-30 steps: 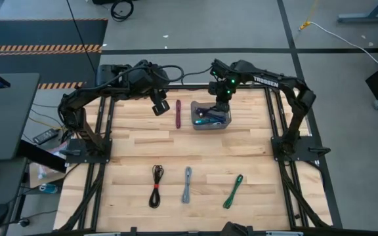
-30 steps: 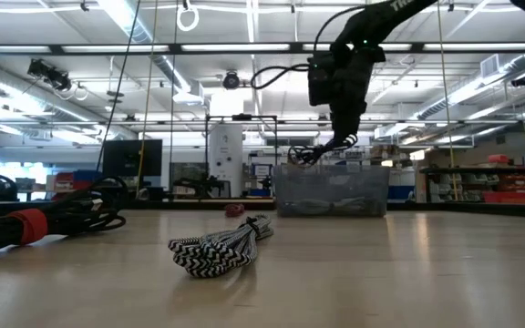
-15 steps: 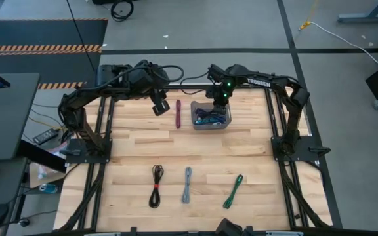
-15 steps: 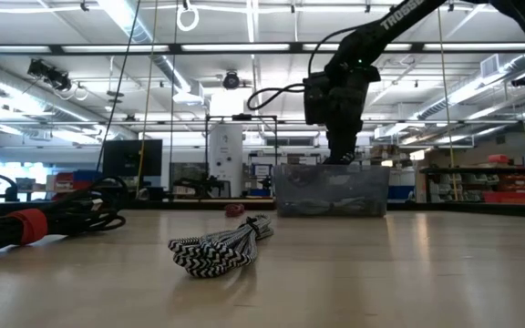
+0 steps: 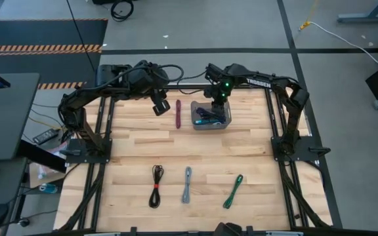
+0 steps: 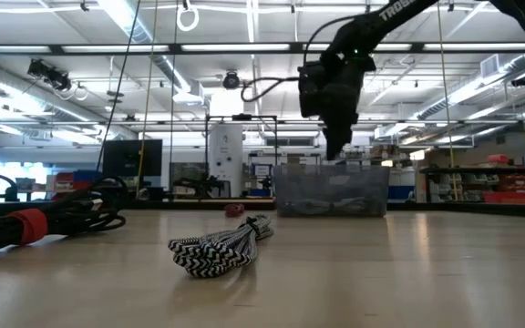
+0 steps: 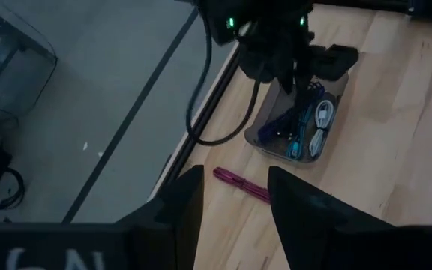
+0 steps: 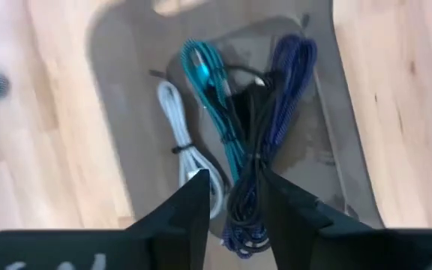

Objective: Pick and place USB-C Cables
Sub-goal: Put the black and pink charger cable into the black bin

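Compared with a second ago, the right gripper (image 5: 213,99) has let go of the cable it was dangling over the bin (image 5: 223,125) and is now hovering empty above the bin's far rim. From above, the bin is sitting near the table's (image 5: 254,157) far edge, holding a teal cable (image 5: 205,120) and a purple cable (image 5: 216,118); the maroon cable (image 5: 178,113) is lying just beside the bin, and the black cable (image 5: 155,185), grey cable (image 5: 187,184) and green cable (image 5: 233,191) are lying in a row near the near edge. The left gripper (image 5: 159,103) is waiting near the far edge beside the maroon cable. At table height, the right gripper (image 6: 333,150) is hanging just over the bin's (image 6: 331,190) top, clear of it, with the grey cable (image 6: 221,246) in front. Through the left wrist camera, the left gripper (image 7: 235,202) is standing parted and empty above the maroon cable (image 7: 241,184). Through the right wrist camera, the right gripper (image 8: 235,196) is showing a narrow gap with nothing between its fingers, directly above the white cable (image 8: 187,154), teal cable (image 8: 212,94) and purple cable (image 8: 272,127) lying in the bin (image 8: 118,112).
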{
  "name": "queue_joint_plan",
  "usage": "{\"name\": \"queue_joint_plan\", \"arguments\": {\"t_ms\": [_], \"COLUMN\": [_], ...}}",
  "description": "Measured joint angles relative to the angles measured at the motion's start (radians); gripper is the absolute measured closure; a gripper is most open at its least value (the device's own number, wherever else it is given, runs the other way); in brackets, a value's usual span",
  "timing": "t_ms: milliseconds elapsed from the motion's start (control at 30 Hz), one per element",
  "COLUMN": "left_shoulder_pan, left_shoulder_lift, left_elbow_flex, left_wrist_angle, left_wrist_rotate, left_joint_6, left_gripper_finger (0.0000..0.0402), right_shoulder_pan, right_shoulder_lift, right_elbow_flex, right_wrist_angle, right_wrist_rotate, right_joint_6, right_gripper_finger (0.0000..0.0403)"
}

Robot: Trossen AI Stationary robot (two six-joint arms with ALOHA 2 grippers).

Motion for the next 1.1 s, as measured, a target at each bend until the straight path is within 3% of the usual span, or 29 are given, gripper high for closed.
{"name": "queue_joint_plan", "arguments": {"t_ms": [200,400,633,733,833,900,967,1100], "left_shoulder_pan": [0.017,0.068,0.169,0.199,0.211,0.214,0.219,0.245], "left_shoulder_lift": [0.0,0.0,0.006,0.006,0.006,0.006,0.006,0.006], "left_elbow_flex": [-0.001,-0.034,-0.251,-0.394,-0.545,-0.646,-0.741,-0.902], "left_wrist_angle": [-0.099,-0.093,-0.043,0.097,0.301,0.462,0.627,0.819], "left_wrist_rotate": [-0.002,-0.005,-0.002,0.05,0.206,0.305,0.356,0.359], "left_joint_6": [-0.079,-0.139,-0.215,-0.121,-0.011,-0.018,-0.124,-0.435], "left_gripper_finger": [0.0246,0.0246,0.0246,0.0246,0.0246,0.0246,0.0245,0.0237], "right_shoulder_pan": [0.027,0.041,0.113,0.154,0.187,0.204,0.218,0.234], "right_shoulder_lift": [-0.027,-0.13,-0.355,-0.462,-0.55,-0.6,-0.642,-0.696], "right_elbow_flex": [0.201,0.428,0.583,0.603,0.604,0.604,0.604,0.604], "right_wrist_angle": [-0.128,-0.25,-0.236,-0.199,-0.175,-0.166,-0.162,-0.162], "right_wrist_rotate": [0.0,0.002,-0.006,-0.006,-0.006,0.009,0.045,0.082], "right_joint_6": [0.0,0.023,0.105,0.154,0.207,0.239,0.269,0.312], "right_gripper_finger": [0.0272,0.0271,0.0271,0.0271,0.0271,0.0271,0.0271,0.0271]}}
